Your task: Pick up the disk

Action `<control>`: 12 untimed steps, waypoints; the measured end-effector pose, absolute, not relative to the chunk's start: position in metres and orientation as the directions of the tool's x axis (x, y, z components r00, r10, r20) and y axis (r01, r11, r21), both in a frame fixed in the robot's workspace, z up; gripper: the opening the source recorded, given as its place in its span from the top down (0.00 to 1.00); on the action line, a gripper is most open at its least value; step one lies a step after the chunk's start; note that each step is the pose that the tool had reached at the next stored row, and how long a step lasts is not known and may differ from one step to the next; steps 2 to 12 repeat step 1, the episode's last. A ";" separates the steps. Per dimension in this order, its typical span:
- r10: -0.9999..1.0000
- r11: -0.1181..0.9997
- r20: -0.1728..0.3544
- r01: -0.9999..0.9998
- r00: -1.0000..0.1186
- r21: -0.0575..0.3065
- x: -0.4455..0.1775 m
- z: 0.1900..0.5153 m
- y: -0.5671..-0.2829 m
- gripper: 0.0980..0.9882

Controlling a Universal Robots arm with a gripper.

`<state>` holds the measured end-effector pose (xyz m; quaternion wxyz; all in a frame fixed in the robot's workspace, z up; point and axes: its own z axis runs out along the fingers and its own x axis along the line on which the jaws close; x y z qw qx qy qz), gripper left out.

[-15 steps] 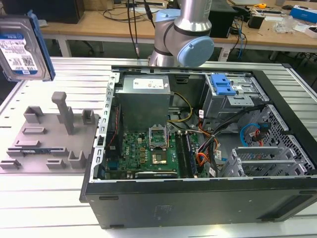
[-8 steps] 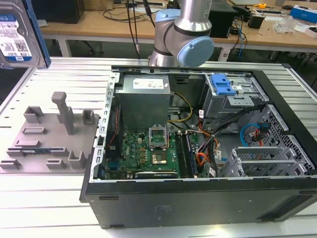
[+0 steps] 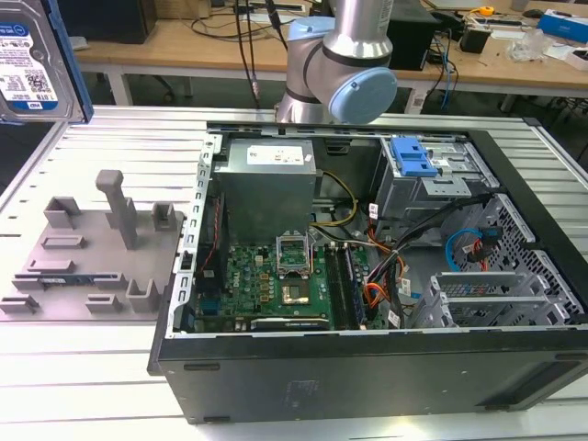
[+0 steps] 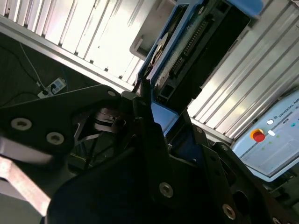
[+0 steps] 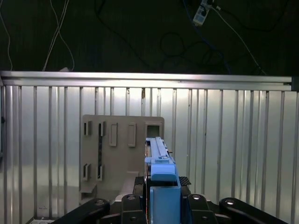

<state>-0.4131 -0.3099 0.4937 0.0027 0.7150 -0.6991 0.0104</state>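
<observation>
The disk (image 3: 32,60), silver with a white-and-blue label and a blue side rail, hangs high at the exterior view's far left, above the table, partly cut by the frame edge. In the first wrist view I look along the disk's (image 5: 158,149) thin edge, with my gripper (image 5: 162,182) shut on it from both sides. It hangs well above the grey fixture (image 5: 122,149). In the second wrist view the black fingers (image 4: 145,109) clamp the disk (image 4: 196,51) near its blue rail.
An open computer case (image 3: 367,276) with a blue-handled drive cage (image 3: 412,156) fills the middle of the slatted metal table (image 3: 101,367). The grey fixture (image 3: 92,257) with upright posts lies to its left. The arm's base (image 3: 335,64) stands behind the case. A pendant with a red button (image 4: 258,135) lies nearby.
</observation>
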 end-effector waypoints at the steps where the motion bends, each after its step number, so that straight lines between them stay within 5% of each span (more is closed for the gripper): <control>1: -1.000 -0.023 0.019 -1.000 0.022 -0.011 -0.413 0.494 -0.310 0.70; 12: -1.000 -0.023 0.019 -1.000 0.022 -0.011 -0.413 0.494 -0.310 0.70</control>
